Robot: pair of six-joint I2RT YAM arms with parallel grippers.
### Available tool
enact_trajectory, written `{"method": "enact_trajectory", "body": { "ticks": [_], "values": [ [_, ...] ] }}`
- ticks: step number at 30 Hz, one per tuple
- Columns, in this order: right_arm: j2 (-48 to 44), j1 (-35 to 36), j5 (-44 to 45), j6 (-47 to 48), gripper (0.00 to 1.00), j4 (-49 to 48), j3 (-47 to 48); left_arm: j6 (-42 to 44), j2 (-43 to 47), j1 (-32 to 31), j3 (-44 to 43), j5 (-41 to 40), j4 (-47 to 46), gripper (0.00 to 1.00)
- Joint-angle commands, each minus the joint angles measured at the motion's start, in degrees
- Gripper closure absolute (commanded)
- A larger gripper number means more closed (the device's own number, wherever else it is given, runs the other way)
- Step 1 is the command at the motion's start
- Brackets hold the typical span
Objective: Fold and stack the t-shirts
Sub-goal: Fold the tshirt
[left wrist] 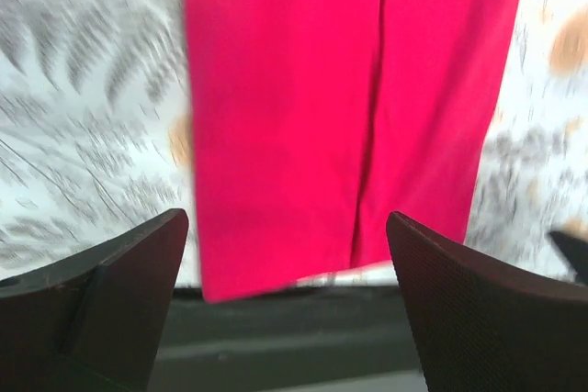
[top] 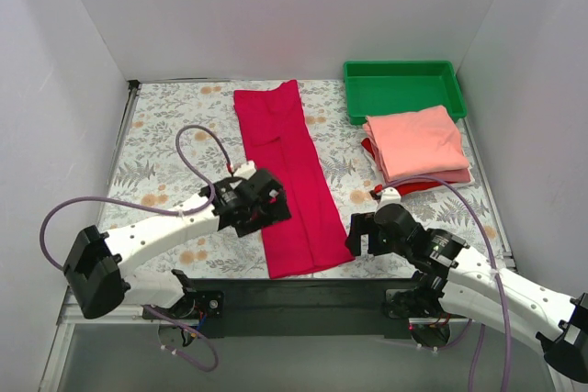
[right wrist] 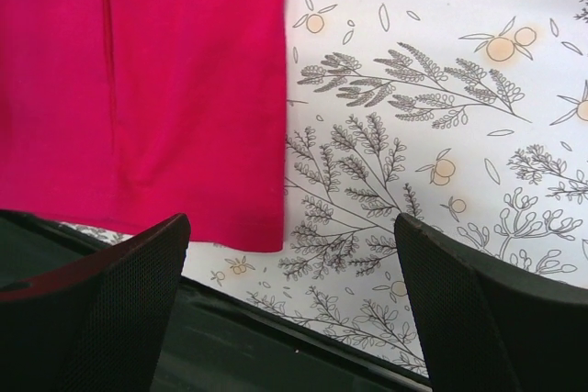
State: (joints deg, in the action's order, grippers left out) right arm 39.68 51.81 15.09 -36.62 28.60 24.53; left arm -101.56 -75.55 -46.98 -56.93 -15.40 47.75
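Observation:
A crimson-red t-shirt [top: 287, 179] lies folded into a long narrow strip down the middle of the table, its near hem at the front edge. It also shows in the left wrist view [left wrist: 349, 89] and the right wrist view [right wrist: 138, 89]. My left gripper [top: 265, 203] is open and empty, hovering over the strip's left edge [left wrist: 287, 227]. My right gripper [top: 362, 234] is open and empty, just right of the strip's near right corner [right wrist: 292, 227]. A folded salmon-pink t-shirt [top: 416, 141] lies on a folded brighter red t-shirt [top: 424, 186] at the right.
A green plastic tray [top: 402, 89] stands at the back right, just behind the stacked shirts. The floral tablecloth [top: 175, 144] covers the table. A black bar [top: 303, 293] runs along the front edge. White walls close in the left, back and right.

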Motion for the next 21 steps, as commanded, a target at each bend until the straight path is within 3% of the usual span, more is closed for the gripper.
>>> {"method": "enact_trajectory", "body": {
  "ticks": [1,5,9,12,21],
  "values": [
    [-2.1,-0.3,-4.5,0.0,0.02,-0.6,-0.7,-8.7,4.2,-7.9,6.5,3.6,-0.9,0.11],
    [-3.0,-0.3,-7.3,1.0,0.02,-1.2,-1.4,-18.0,6.1,-16.8,10.2,2.7,5.0,0.14],
    [-2.8,-0.3,-9.8,0.4,0.02,-2.8,-2.9,-23.1,6.6,-21.7,14.5,4.1,4.2,0.27],
    [-1.9,-0.3,-11.1,0.1,0.04,-4.2,-4.0,-24.6,6.8,-22.3,17.5,5.1,0.9,0.37],
    [1.7,-0.3,-13.2,0.1,0.13,-7.2,-4.8,-24.9,5.4,-22.3,19.2,4.1,-2.6,0.39]
  ]
}}
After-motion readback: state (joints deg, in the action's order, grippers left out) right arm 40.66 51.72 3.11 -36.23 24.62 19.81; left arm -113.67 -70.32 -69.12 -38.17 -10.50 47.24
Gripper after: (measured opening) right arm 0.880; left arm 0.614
